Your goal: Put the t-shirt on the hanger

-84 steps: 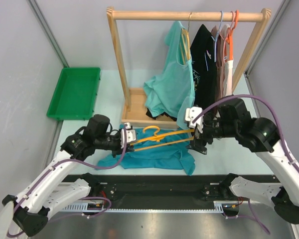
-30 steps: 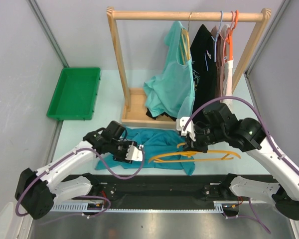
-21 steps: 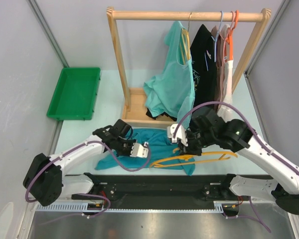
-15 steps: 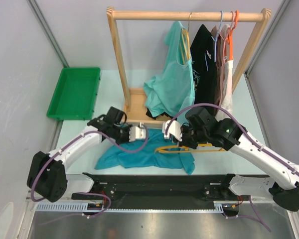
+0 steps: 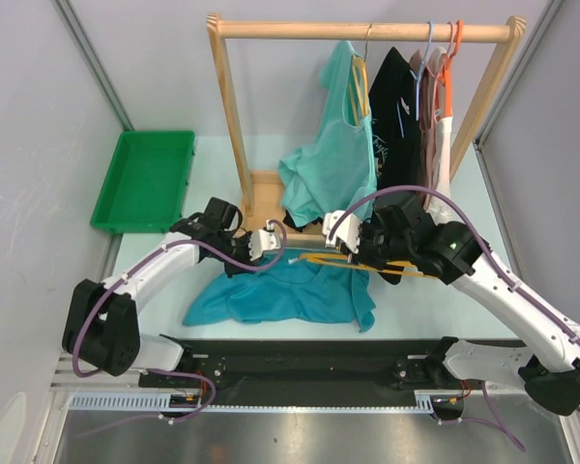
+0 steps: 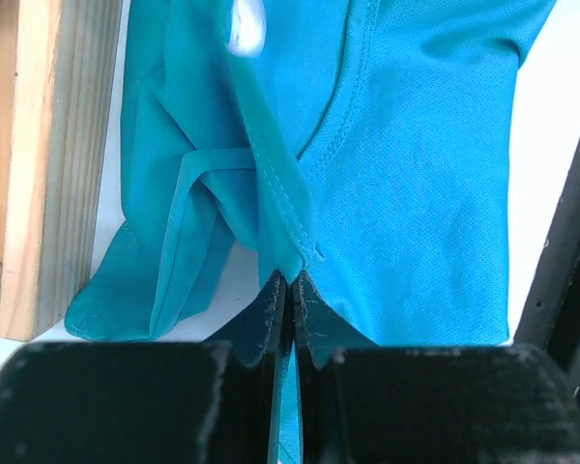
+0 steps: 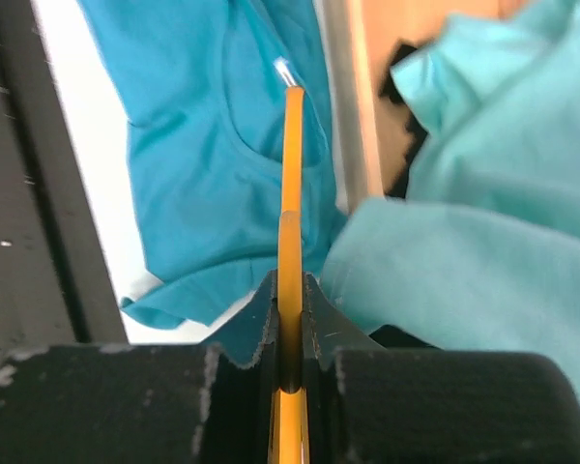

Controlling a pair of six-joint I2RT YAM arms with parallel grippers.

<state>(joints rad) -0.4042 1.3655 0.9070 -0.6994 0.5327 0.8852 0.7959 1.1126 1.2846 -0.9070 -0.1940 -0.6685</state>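
The teal-blue t-shirt (image 5: 271, 295) lies crumpled on the table in front of the rack. My left gripper (image 5: 274, 244) is at its far edge, shut on a fold of the hem or collar seam (image 6: 288, 290), and the cloth (image 6: 406, 193) spreads out beyond the tips. The thin yellow-orange hanger (image 5: 321, 258) is held level just above the shirt's far edge. My right gripper (image 5: 340, 240) is shut on its bar (image 7: 290, 290). In the right wrist view the hanger (image 7: 290, 174) points away over the t-shirt (image 7: 193, 145). Its hook is hidden behind the arm.
The wooden clothes rack (image 5: 227, 126) stands just behind both grippers, its base plank (image 6: 48, 145) touching the shirt's far edge. A mint-green shirt (image 5: 333, 174) hangs low beside the right gripper, with black and other garments (image 5: 398, 106) further right. A green tray (image 5: 145, 179) sits at back left.
The left gripper shut on the t-shirt's edge and pulled it back toward the rack. The right arm carried the hanger from the front edge back and left, over the shirt.
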